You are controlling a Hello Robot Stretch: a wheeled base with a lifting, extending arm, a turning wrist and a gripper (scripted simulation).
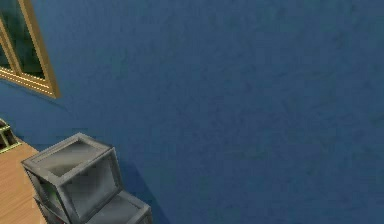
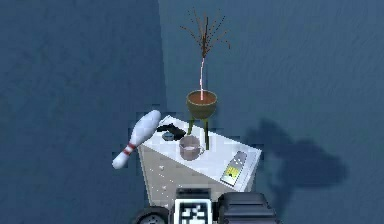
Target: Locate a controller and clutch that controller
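Observation:
A white drawer cabinet (image 2: 170,180) stands against the blue wall in the arm side view. On its top lie a small dark lumpy object (image 2: 172,131) at the back left and a flat grey slab with a yellowish patch (image 2: 237,166) at the right, either of which could be the controller. The arm's white marker square (image 2: 193,212) shows at the bottom edge, with the gripper's dark body (image 2: 152,217) just right of it, low in front of the cabinet. Its far end is cut off, so I cannot tell whether it holds anything.
A brown pot with bare twigs (image 2: 203,99) on a small stand, a pinkish cup (image 2: 189,149) and a white bowling pin with red stripes (image 2: 138,139) share the cabinet top. The forward view has a blue wall, a gold-framed window (image 1: 22,45), grey stacked boxes (image 1: 75,172) and wooden floor (image 1: 14,185).

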